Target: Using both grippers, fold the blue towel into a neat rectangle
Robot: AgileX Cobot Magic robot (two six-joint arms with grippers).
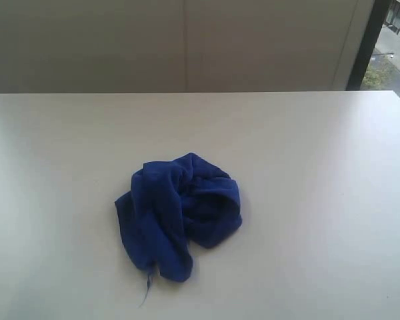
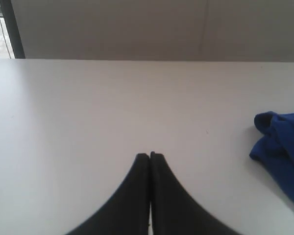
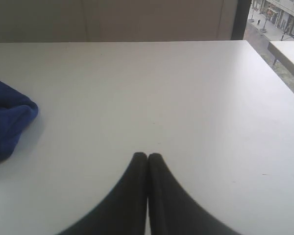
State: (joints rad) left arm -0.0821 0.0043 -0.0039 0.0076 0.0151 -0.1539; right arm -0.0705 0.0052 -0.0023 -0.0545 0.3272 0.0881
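Currently: blue towel [image 1: 180,213], crumpled in a heap, unfolded, near the middle of the white tabletop [image 1: 320,167], loose thread trailing from one corner. Left gripper [image 2: 150,155] clenched, empty, over bare tabletop. Right gripper [image 3: 147,155] likewise clenched, empty, apart from the towel.

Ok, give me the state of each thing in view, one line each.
blue towel: crumpled in a heap on the table, not folded, nothing holding it.
thread: loose, trailing from one corner of the towel onto the table.
left gripper: shut, empty, apart from the towel.
right gripper: shut, empty, apart from the towel.
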